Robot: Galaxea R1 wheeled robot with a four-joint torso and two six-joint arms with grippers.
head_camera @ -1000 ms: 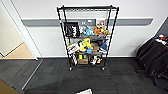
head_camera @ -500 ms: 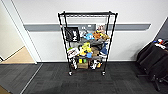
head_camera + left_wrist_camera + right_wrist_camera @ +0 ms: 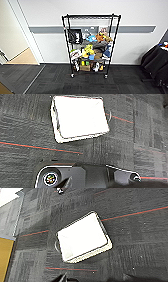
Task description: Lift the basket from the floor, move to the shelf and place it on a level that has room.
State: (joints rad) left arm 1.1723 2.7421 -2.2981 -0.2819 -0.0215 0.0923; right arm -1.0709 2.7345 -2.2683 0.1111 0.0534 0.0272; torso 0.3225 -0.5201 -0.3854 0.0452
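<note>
- Black metal wire rack (image 3: 91, 45) on small caster wheels stands in the middle of the head view, its back against a white wall with a grey band running across it.
- Its topmost tier (image 3: 91, 17) is a flat wire grid with a raised rim; nothing can be made out resting on it.
- The lower tiers are crowded with colourful toys (image 3: 93, 46) in yellow, blue and orange, a black bag hanging at one side, and small boxes near the bottom.
- Dark grey carpet tiles (image 3: 60, 82) cover the floor in front of the rack; thin reddish lines cross them in both wrist views.
- Light tan wooden flooring (image 3: 23, 57) shows through an opening to the left of the rack.
- A dark cloth-covered shape (image 3: 155, 62) sits at the right edge of the head view.
- The rectangular basket with cream-white lining (image 3: 80, 117) lies on the carpet, seen from above in the left wrist view — its inside looks bright and bare.
- The right wrist view shows the same basket (image 3: 83, 236) on the carpet, turned at an angle, with a small loop handle at one short end.
- I cannot tell whether the left hand or the right hand is apart or together.
</note>
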